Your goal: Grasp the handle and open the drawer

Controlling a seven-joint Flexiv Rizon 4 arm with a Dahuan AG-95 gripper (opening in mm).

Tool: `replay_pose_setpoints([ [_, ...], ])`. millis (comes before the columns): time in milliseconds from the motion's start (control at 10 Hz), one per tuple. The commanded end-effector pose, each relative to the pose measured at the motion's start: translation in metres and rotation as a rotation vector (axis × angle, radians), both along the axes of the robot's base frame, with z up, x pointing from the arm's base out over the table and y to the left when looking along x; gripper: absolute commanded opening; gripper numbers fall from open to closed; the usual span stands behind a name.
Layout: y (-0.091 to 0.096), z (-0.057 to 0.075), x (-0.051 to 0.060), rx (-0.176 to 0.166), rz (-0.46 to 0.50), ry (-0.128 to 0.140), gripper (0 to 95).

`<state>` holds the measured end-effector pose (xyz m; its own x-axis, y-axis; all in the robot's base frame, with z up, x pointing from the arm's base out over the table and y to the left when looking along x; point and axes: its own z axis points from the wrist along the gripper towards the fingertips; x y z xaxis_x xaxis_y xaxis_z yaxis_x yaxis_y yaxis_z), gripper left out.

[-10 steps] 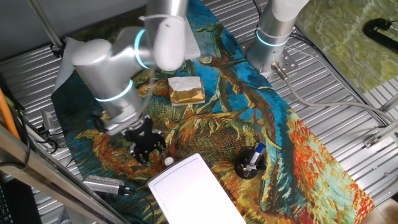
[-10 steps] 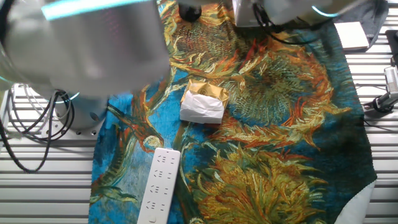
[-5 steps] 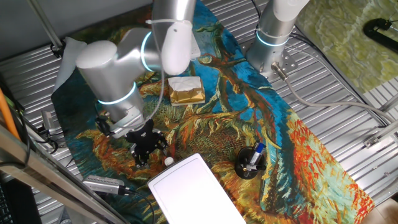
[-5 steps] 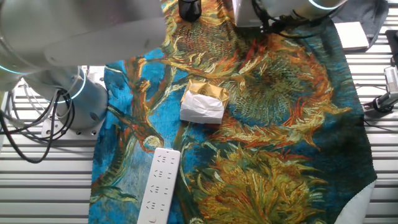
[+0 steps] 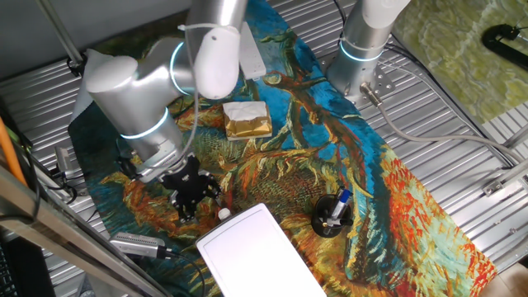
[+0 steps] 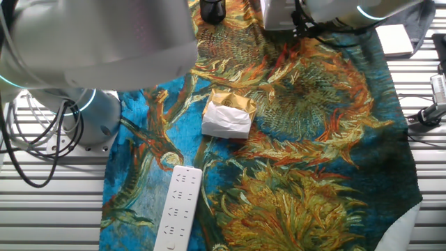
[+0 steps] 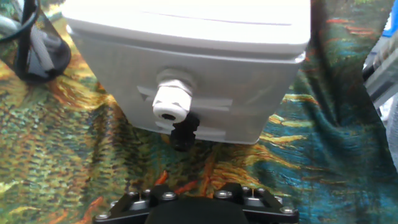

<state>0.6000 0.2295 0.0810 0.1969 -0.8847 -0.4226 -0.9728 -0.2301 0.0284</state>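
Shifted since a second ago: the arm's upper links swing left and back over the bench, elbow now further left in one fixed view, while the gripper [image 5: 188,195] barely changes place, low over the patterned cloth [image 5: 363,165]. Reads as a re-posing of the arm around a nearly fixed hand, lining up rather than closing in.

Drawer [image 7: 186,68] sits straight ahead of the jaws in the hand view, its front face square-on, with the white knob handle [image 7: 171,103] a little left of centre line and still apart from the jaws. Drawer looks shut; handle not yet grasped.

Jaw state: about half open. Hand view shows only the gripper's base at the bottom edge, and the fixed view is too small to read the exact gap.

Gold-and-white foil block [image 5: 247,120] lies well behind the jaws, black pen cup [image 5: 332,216] off beyond the drawer; neither moves between frames.

Judgement: approach stage, final advance to the handle still to come.
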Motion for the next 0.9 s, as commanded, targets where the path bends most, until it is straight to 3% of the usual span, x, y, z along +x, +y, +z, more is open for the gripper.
replay_pose_setpoints([
  [100,0.002,-0.002,-0.014,0.0,-0.028,0.012,57.0],
  [400,0.01,-0.009,-0.033,0.02,-0.048,0.027,57.0],
  [500,0.015,-0.013,-0.04,0.047,-0.069,0.03,57.0],
  [600,0.016,-0.014,-0.041,0.054,-0.073,0.032,57.0],
  [700,0.019,-0.017,-0.041,0.087,-0.083,0.035,57.0],
  [900,0.021,-0.019,-0.04,0.097,-0.095,0.04,57.0],
])
